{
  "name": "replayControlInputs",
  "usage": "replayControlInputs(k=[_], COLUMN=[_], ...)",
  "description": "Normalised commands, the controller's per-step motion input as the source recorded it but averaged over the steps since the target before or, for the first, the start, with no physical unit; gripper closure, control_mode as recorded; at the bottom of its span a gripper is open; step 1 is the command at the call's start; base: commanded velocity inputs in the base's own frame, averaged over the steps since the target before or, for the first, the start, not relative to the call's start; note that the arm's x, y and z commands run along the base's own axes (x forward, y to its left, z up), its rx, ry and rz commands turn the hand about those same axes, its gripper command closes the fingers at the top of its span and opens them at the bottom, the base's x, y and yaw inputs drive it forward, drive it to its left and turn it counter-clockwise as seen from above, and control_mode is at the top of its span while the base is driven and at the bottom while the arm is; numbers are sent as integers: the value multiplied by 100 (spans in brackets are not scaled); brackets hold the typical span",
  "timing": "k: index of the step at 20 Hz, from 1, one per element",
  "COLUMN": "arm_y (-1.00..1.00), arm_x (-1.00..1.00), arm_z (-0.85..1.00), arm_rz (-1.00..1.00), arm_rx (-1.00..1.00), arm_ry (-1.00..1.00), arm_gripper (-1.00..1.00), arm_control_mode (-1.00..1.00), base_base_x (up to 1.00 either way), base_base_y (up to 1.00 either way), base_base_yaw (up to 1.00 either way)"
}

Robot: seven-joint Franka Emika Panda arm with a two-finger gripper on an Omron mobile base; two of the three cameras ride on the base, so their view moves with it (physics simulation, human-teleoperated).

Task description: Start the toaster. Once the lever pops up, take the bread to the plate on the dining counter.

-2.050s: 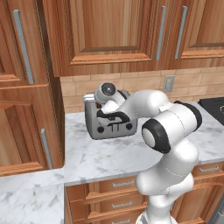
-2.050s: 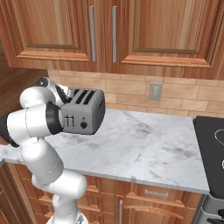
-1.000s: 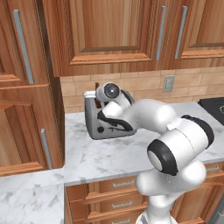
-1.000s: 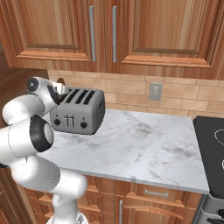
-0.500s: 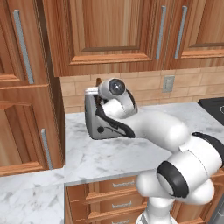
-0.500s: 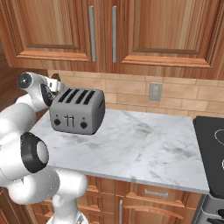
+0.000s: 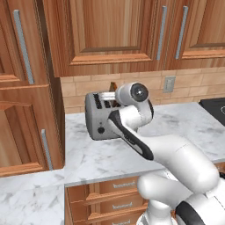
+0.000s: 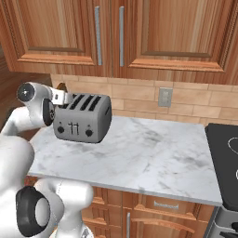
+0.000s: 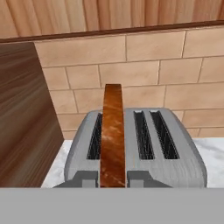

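The grey toaster (image 8: 83,122) stands at the left end of the marble worktop (image 8: 144,155), near the brick wall. In the left base view the toaster (image 7: 97,117) sits just behind my wrist. My gripper (image 9: 112,179) is shut on the bread (image 9: 112,135), a brown slice seen edge-on, upright over the toaster (image 9: 166,162) and its second slot from the left. A brown corner of the bread (image 8: 61,87) sticks up above the gripper (image 8: 60,97) at the toaster's back left. The plate and the dining counter are out of view.
Wooden wall cabinets (image 8: 111,32) hang low over the toaster. A tall wooden cabinet side (image 7: 48,127) closes the worktop on the toaster's left. A wall outlet (image 8: 165,96) sits on the brick wall, and a black stove (image 8: 225,153) borders the worktop's right end.
The hand has moved to the right in the left base view, and the elbow has swept low toward the camera. The bread now stands above the slots.
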Motion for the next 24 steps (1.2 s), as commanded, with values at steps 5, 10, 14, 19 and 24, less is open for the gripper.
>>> replayControlInputs(k=[5,10,14,19,24], arm_y=[-61,-56,-41,-33,-26], arm_x=[-90,-99,-98,-93,-85], arm_z=[10,16,19,14,9], arm_rz=[0,0,-2,-7,-9], arm_rx=[0,0,0,0,0], arm_ry=[5,7,12,15,15], arm_gripper=[100,100,100,100,100], arm_control_mode=[-100,-100,-100,-100,-100], base_base_x=[0,0,0,0,0], base_base_y=[0,0,0,0,0], base_base_yaw=[0,0,0,0,0])
